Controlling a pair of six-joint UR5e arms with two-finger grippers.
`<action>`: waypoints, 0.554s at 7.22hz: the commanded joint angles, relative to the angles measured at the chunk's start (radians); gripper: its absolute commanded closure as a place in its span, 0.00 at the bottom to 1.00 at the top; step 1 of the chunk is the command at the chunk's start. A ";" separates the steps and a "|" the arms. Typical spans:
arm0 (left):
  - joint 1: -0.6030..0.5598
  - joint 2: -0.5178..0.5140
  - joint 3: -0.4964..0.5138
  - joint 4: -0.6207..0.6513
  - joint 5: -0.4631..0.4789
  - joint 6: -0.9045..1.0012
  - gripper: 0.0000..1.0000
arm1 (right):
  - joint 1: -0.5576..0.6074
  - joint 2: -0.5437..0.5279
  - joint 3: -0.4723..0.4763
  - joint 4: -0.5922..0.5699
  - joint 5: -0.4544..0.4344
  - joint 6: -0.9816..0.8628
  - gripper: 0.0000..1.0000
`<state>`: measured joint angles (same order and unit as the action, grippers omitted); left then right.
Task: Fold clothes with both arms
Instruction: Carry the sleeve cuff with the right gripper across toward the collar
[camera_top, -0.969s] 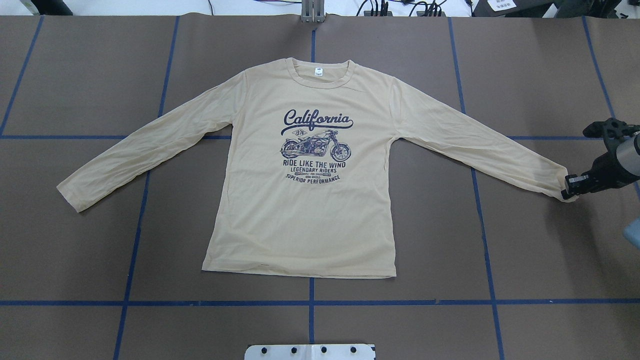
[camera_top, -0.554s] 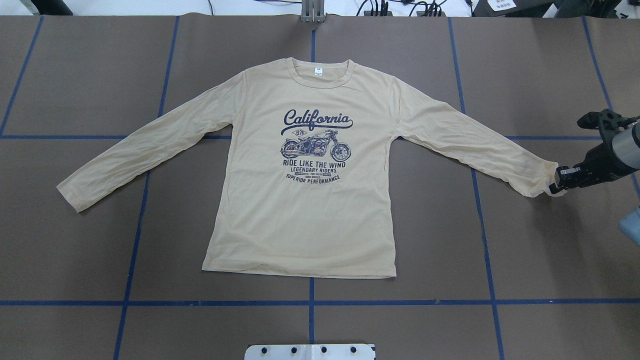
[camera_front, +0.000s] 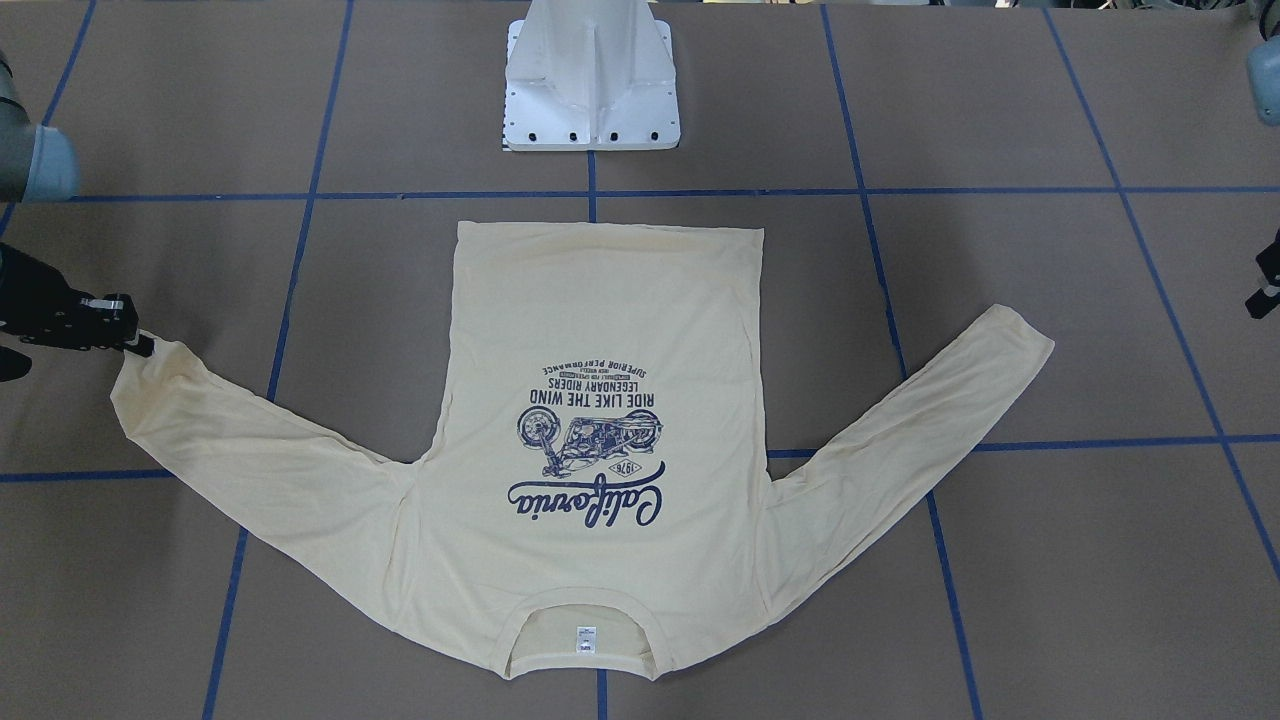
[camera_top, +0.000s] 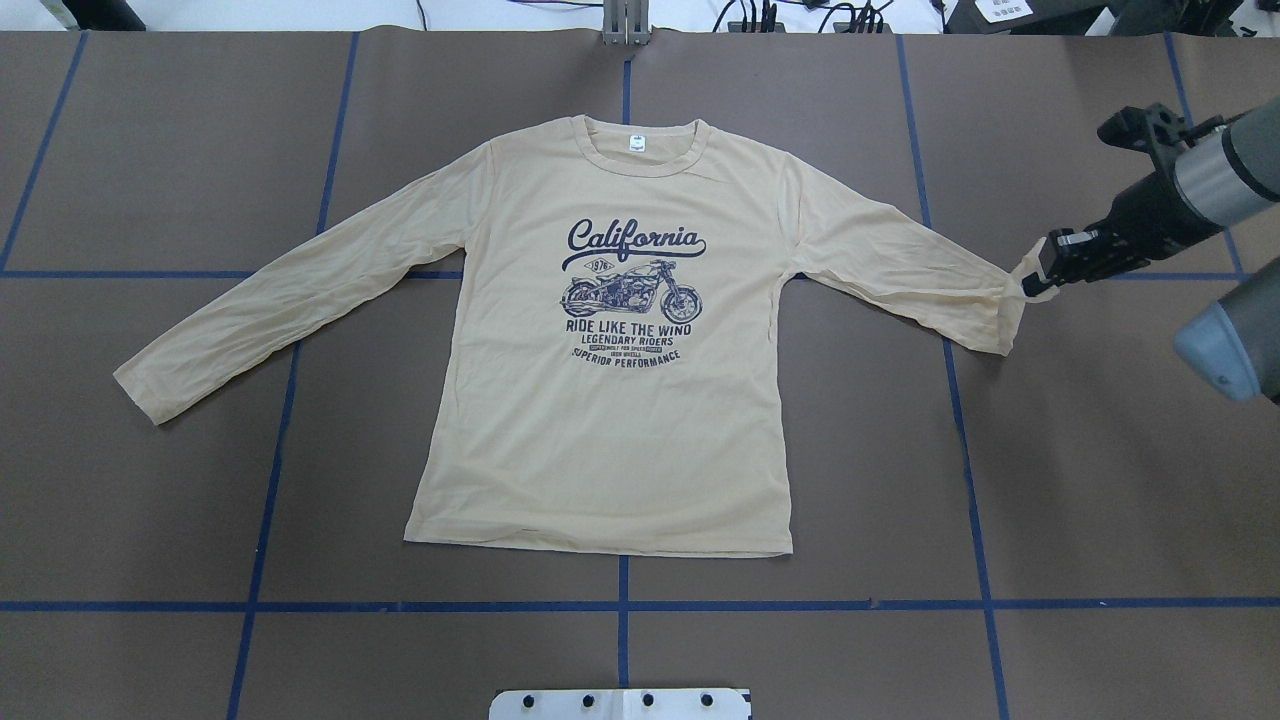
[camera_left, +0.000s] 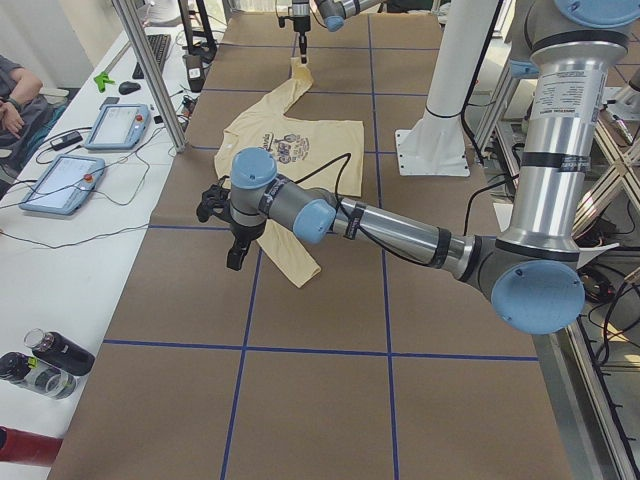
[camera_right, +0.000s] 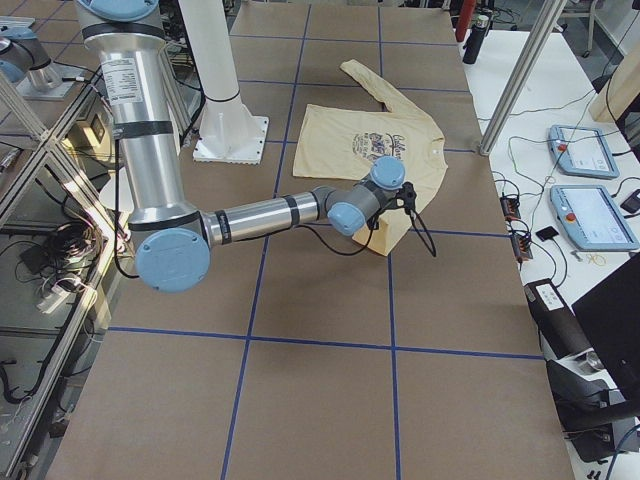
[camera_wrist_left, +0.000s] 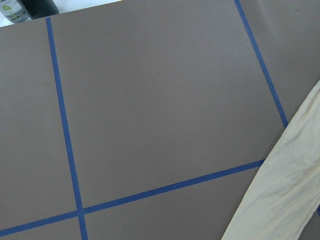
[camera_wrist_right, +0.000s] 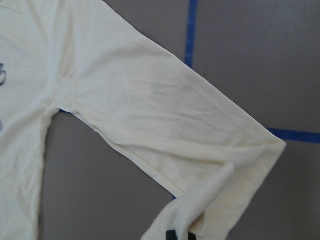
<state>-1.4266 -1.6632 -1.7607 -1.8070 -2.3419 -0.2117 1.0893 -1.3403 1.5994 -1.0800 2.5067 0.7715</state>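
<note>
On robot's right, R end effector (camera_top: 1042, 272) pinches T-shirt (camera_top: 600, 420) sleeve cuff; L end effector (camera_left: 234, 258): empty; can't tell if open.

Robotics lab; teach pendants (camera_right: 595, 218) beside tape-gridded table (camera_top: 1100, 480).

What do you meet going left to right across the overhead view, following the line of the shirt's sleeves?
Flat sleeve → California print → lifted cuff → right gripper → blue joint cap.
</note>
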 joint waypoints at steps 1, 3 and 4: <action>0.000 -0.001 0.012 -0.002 -0.002 0.000 0.00 | -0.021 0.214 -0.044 -0.105 0.000 0.078 1.00; 0.000 -0.004 0.018 0.000 0.001 0.000 0.00 | -0.060 0.358 -0.157 -0.103 -0.012 0.080 1.00; 0.000 -0.004 0.020 0.000 -0.001 0.000 0.00 | -0.081 0.412 -0.188 -0.100 -0.029 0.080 1.00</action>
<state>-1.4266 -1.6669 -1.7436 -1.8075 -2.3419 -0.2117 1.0338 -1.0017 1.4586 -1.1806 2.4933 0.8492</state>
